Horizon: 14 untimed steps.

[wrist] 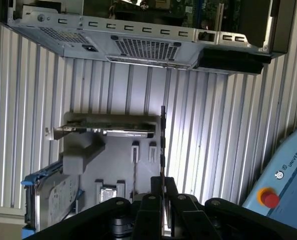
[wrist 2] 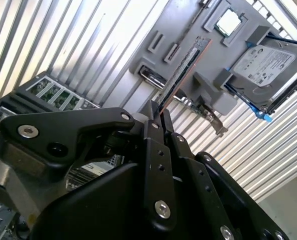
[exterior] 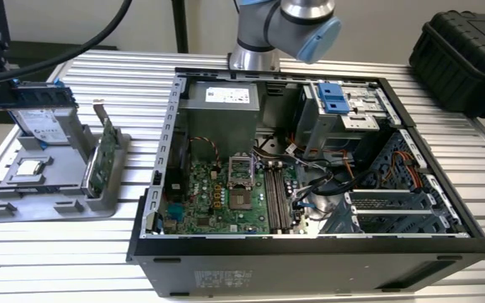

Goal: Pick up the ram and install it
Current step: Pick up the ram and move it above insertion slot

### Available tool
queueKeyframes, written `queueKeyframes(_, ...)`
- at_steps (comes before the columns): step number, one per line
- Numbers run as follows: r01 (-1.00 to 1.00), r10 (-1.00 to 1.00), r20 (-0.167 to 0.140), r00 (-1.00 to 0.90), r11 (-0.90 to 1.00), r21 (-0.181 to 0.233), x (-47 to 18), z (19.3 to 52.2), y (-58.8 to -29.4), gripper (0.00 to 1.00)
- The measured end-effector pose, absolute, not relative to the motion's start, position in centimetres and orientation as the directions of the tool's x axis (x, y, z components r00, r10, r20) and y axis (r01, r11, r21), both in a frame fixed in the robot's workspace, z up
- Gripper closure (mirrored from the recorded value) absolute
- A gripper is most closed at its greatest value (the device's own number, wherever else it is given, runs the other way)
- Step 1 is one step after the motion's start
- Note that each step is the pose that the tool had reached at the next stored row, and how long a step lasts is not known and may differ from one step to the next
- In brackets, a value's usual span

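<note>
Hanging in the claw's grip: the ram (exterior: 25, 98), a long, flat blue stick, held roughly level above the silver drive (exterior: 45, 123) at the exterior view's left. In the second wrist view the ram (wrist 2: 181, 75) runs out from the fingertips as a thin edge.

- Claw (wrist: 162, 186): closed hard on the stick, with the fingers pressed to both of its faces and no gap showing.
- Grey holder (exterior: 57, 202): sits beneath the ram on the ribbed bench (exterior: 57, 259). It carries the upright drive, a green card (exterior: 108, 151) standing on edge, and a processor (exterior: 28, 167) lying flat.
- Computer case (exterior: 310, 255): stands open-sided just beside the holder, toward the exterior view's right.
- Motherboard (exterior: 217, 196): lies on the case floor, with the long slots (exterior: 278, 196) near its middle and dark cables (exterior: 327, 183) close alongside.

Step in hand, as I judge it: the pick-up looks done and the install has not begun, since the stick is well apart from the slots.

The next move calls for bringing the ram over one slot, parallel to it with the contact edge down. It must clear the case wall and the cables, then be seated with a square, even press.
</note>
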State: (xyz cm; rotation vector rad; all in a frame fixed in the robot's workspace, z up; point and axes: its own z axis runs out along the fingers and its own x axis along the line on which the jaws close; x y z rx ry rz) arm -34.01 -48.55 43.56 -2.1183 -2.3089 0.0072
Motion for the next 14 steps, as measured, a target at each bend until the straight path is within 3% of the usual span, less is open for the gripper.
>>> queueKeyframes(14, 0.996, 0.996, 0.003, -0.086, 0.086, -0.009, -30.2, 43.6, -48.5, 1.0)
